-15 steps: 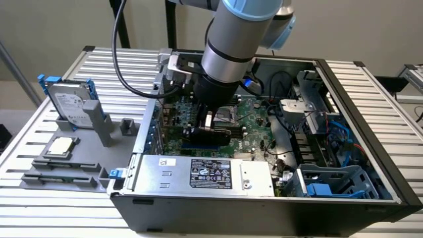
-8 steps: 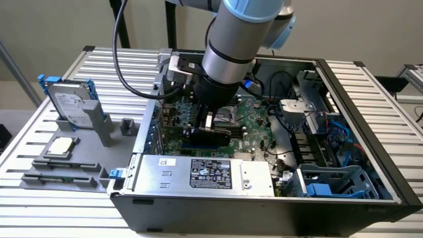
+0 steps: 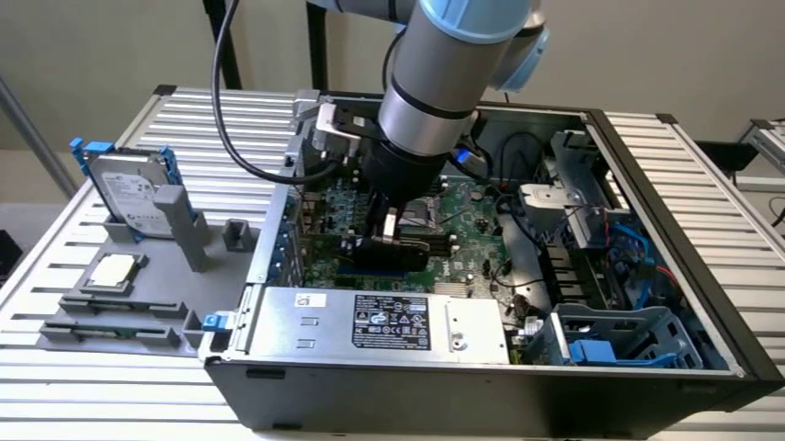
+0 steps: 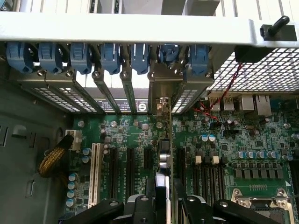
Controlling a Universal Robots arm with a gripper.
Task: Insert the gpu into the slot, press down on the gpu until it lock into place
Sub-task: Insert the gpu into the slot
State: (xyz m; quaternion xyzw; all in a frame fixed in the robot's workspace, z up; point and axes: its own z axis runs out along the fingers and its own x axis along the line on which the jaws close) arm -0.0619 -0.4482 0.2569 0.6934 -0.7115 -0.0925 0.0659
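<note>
Still part open, the jaws of the gripper point(image 4: 162, 207) pinch the top edge of the graphics card point(image 4: 163, 156), which we see edge-on between the two fingers point(image 4: 140, 207). We read this grip as a way of keeping the card upright and square to the green board point(image 4: 261, 154), so that its lower edge can meet the blue slot point(image 3: 368, 270) along the whole length. In the exterior view the arm reaches low into the computer case point(image 3: 687, 367), and the card sits right over the slot, just behind the silver power box point(image 3: 381, 322). Its metal end plate point(image 4: 161, 91) lines up with one rear opening, beside the row of black slots point(image 4: 128, 170). Whether the card has gone fully home and locked, we cannot tell.
</note>
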